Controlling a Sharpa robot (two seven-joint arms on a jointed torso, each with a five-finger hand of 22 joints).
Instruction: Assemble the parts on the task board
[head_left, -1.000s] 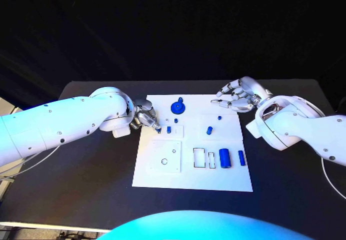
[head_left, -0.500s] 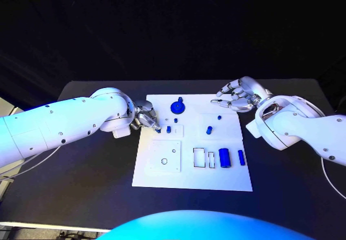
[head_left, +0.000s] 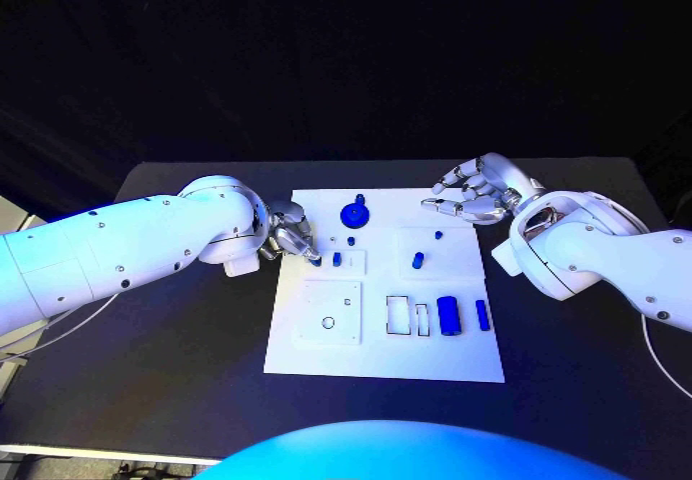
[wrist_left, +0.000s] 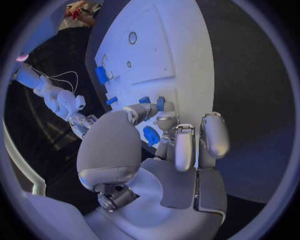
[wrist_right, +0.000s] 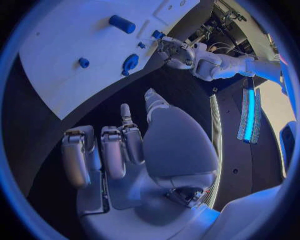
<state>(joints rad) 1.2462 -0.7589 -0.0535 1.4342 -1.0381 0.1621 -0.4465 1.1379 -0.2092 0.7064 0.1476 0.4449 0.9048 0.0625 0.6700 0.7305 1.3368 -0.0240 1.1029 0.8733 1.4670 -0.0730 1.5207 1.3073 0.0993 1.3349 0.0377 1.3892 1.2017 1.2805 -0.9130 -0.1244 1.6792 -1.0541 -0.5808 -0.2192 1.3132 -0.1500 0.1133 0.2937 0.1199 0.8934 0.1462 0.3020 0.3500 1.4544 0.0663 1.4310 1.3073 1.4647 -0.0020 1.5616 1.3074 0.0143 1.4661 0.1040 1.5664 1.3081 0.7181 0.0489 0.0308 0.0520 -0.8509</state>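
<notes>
Left robot hand (head_left: 293, 240) sits at the left edge of the task board (head_left: 332, 362), fingers curled down toward the board; fingertips (wrist_left: 164, 120) appear closed around a small blue peg (head_left: 317, 261) at the board surface, though the contact itself is partly hidden, so grasp on it cannot be confirmed. Just beside that hand, toward the board's middle, a second short blue peg (head_left: 338, 259) stands upright in a small raised white block. Farther from the robot than that hand, a round blue gear-like part (head_left: 353, 214) lies on the board. Board rests flat on the black worktop (head_left: 173, 360). Near side of the board: a square white plate with a small round hole (head_left: 329, 323), then two empty rectangular slots, then a thick blue cylinder (head_left: 449, 316) and a slimmer blue bar (head_left: 483, 315) lying side by side. Nearer the right robot hand, a small blue peg (head_left: 418, 261) lies tilted on the board. Right robot hand (head_left: 476, 192) hovers over the board's far right corner, fingers loosely spread, holding nothing.
</notes>
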